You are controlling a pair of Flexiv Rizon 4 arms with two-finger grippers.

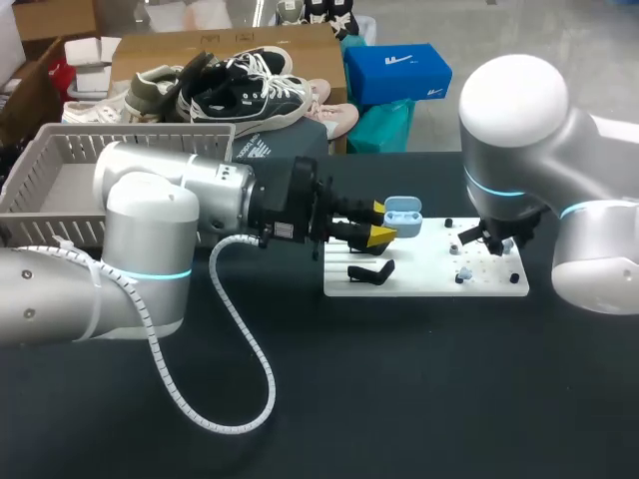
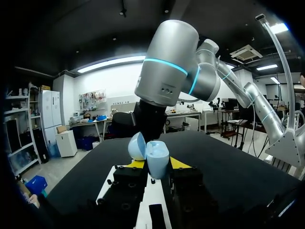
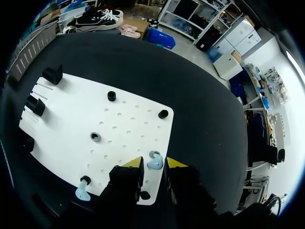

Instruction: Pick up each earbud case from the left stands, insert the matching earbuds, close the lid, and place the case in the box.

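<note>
Step in hand, by the look of it: fetching an earbud for insertion. The left hand (image 1: 381, 224) was clenched on the pale-blue earbud case (image 1: 402, 211), fingers pressing it from both sides. The lid was hinged open, and the case was held clear of the white pegboard (image 1: 429, 281), over its 11 o'clock edge. The left arm lay approx. horizontal, coming in from 9 o'clock w/ fingers pointing toward 3.

The right hand (image 3: 156, 163) pointed down at the board's 2 o'clock part, wrist approx. vertical. Its fingers were released, straddling a pale-blue earbud (image 3: 154, 160) on the board w/ a sliver of gap each side. A 2nd earbud (image 3: 82, 193) sat near the board's front edge, beside the hand.

Next move prob. calls for closing on the bud w/o tipping it, lifting, carrying it to the open case and lining it up w/ the matching socket. The grey basket (image 1: 60, 150), prob. the box, sat at the tabletop's (image 1: 419, 399) 10 o'clock.
</note>
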